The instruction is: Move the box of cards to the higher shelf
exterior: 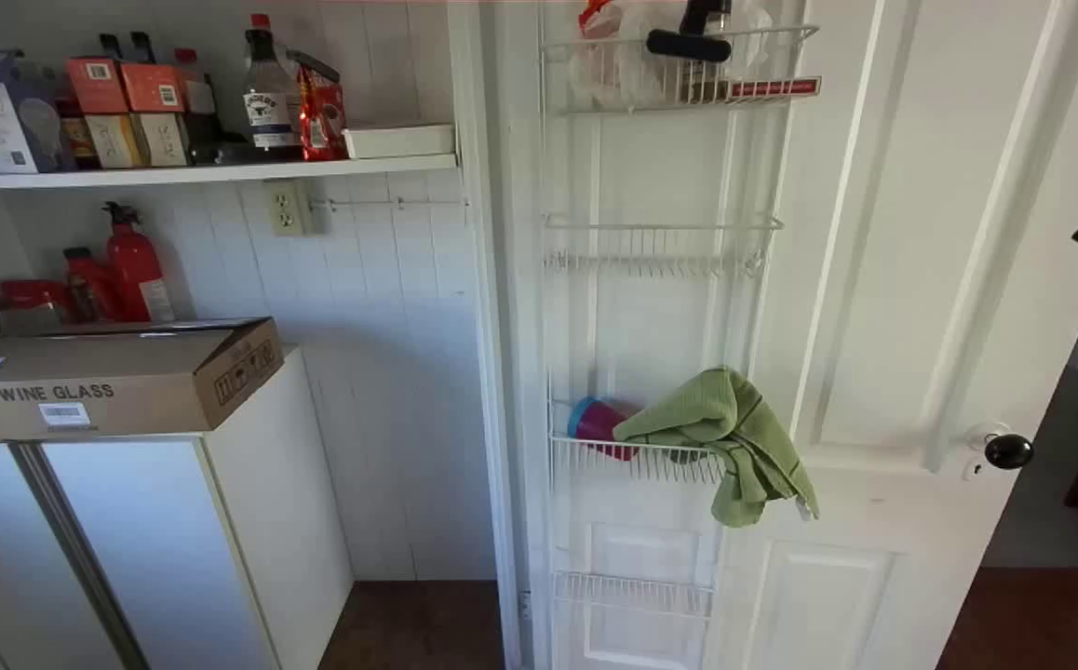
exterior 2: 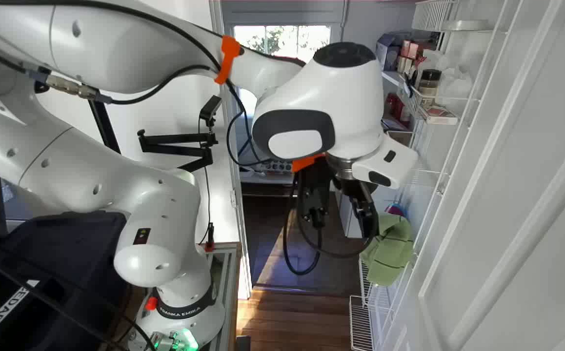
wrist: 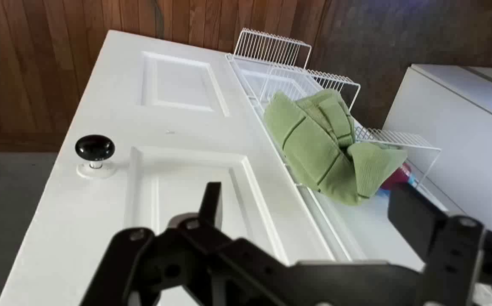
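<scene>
The gripper (wrist: 309, 204) has its fingers (wrist: 210, 204) spread wide, white door (wrist: 173, 134) and green towel (wrist: 320, 153) showing between (both beyond, clear of them). In both exterior views the box of cards (exterior: 774, 88) lies in a wire rack (exterior: 792, 32), one end jutting out.

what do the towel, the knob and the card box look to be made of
Towel: probably woven cotton, matt, going by its soft folds and ribbed texture.
Knob: glossy black, with bright highlights; ceramic, glass or plastic, I can't tell which.
Card box: likely printed cardboard, from its patterned flat top and straight edges in an exterior view; too small to judge its finish.
</scene>
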{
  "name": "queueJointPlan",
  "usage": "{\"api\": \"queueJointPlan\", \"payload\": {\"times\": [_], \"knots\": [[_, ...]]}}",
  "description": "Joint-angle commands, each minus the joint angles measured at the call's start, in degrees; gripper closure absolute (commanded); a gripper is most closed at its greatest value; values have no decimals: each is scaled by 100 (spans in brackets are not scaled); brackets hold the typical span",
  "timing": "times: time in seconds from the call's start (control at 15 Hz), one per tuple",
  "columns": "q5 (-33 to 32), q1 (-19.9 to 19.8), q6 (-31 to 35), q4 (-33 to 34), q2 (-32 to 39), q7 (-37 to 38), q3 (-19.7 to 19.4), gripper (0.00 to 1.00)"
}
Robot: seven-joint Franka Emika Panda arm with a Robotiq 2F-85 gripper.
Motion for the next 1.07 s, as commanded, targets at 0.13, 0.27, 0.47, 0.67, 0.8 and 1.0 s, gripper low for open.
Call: {"api": "queueJointPlan", "payload": {"times": [0.13,0.27,0.47,0.67,0.8,1.0], "knots": [[40,-44,-42,-141,66,-31,43,0],[41,-45,-42,-142,91,-32,44,0],[948,495,394,9,434,-494,-525,0],[2009,1054,706,322,843,-1089,-996,0],[2864,1486,928,487,1072,-1593,-1315,0],[4180,2314,1163,716,1273,-2434,-1912,0]]}}
